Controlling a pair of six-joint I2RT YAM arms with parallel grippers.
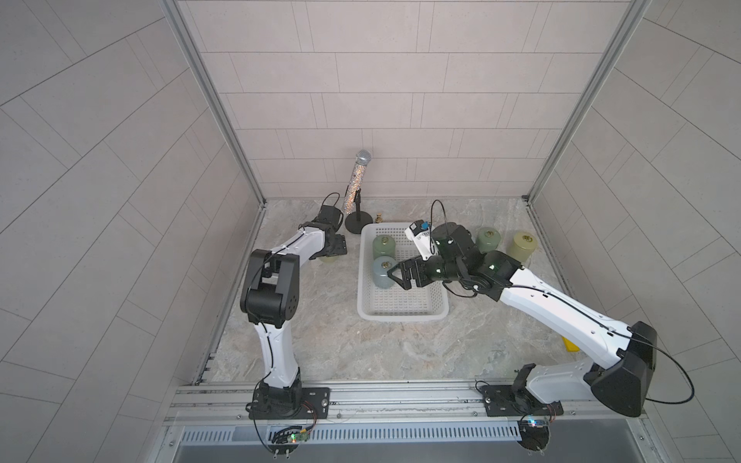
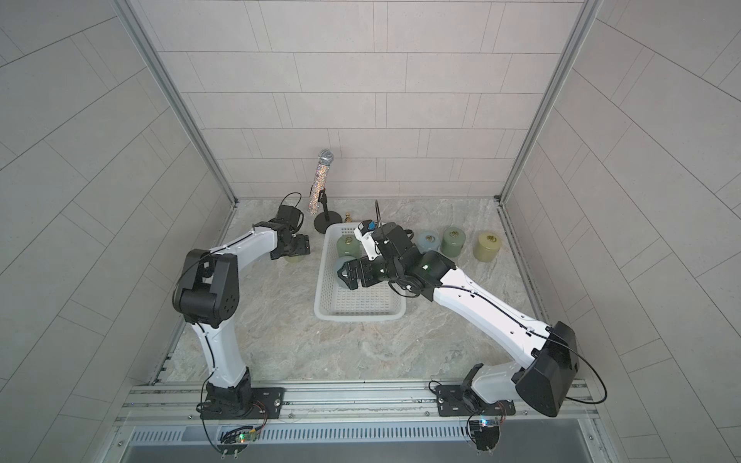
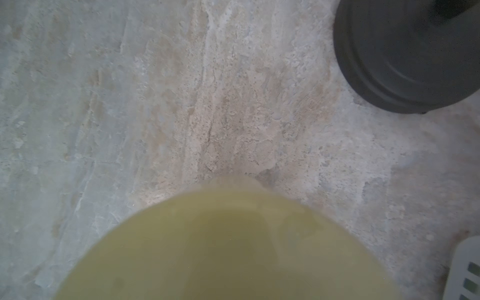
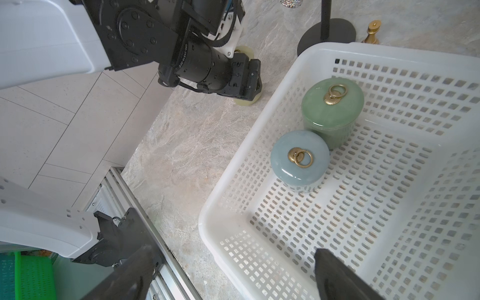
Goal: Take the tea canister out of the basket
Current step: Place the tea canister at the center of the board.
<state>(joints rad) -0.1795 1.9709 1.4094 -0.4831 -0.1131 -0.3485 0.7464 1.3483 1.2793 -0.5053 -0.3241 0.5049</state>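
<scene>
The white lattice basket (image 1: pixel 401 316) (image 2: pixel 357 316) (image 4: pixel 210 231) stands mid-table. Two tea canisters with brass ring lids stand at its left side: a green one (image 1: pixel 383 246) (image 2: pixel 348 245) (image 4: pixel 332 104) at the far corner and a blue-grey one (image 1: pixel 383 272) (image 4: pixel 298 158) just nearer. My right gripper (image 1: pixel 395 275) (image 2: pixel 341 276) (image 4: pixel 232 253) hovers open over the basket beside the blue-grey canister, holding nothing. My left gripper (image 1: pixel 335 250) (image 4: pixel 246 85) sits low over a pale yellow-green canister (image 1: pixel 329 259) (image 3: pixel 226 246) on the table left of the basket. Its fingers are hidden.
Three more canisters stand on the table right of the basket: blue-grey (image 2: pixel 428 240), green (image 2: pixel 453 241), yellow (image 2: pixel 487 246). A glittery microphone (image 1: pixel 357 180) on a black round stand (image 1: pixel 358 222) and a small brass piece (image 1: pixel 378 218) are behind the basket. Walls close in on three sides.
</scene>
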